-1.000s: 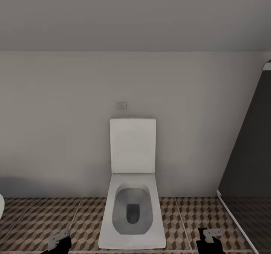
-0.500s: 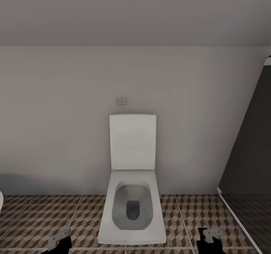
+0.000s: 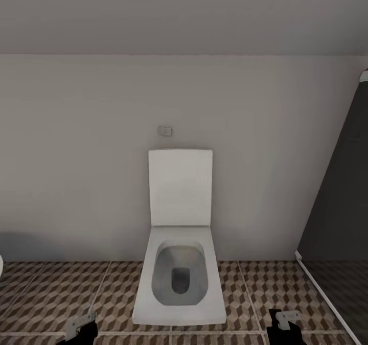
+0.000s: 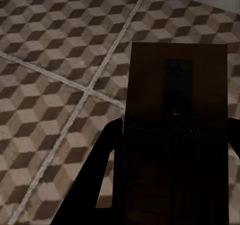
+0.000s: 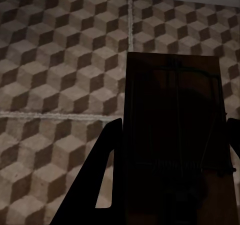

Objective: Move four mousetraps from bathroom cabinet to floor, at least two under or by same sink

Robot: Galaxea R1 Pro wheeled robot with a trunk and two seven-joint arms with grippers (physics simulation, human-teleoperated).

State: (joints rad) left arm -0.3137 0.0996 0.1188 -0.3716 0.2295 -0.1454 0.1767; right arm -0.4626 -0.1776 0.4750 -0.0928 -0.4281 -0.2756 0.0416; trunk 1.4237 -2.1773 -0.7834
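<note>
A white toilet [image 3: 179, 263], lid up, stands against the wall [image 3: 76, 156].

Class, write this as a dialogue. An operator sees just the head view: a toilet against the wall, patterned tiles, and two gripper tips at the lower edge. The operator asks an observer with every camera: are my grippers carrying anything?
Observer: Yes. The left wrist view shows the left gripper shut on a brown mousetrap.
Operator: And the other arm?
Observer: The right wrist view shows the right gripper shut on a second mousetrap, wire bar up.
Operator: What lies beneath them?
Observer: Cube-patterned bathroom floor, with pale grout lines, beneath both traps, which are held above it.
</note>
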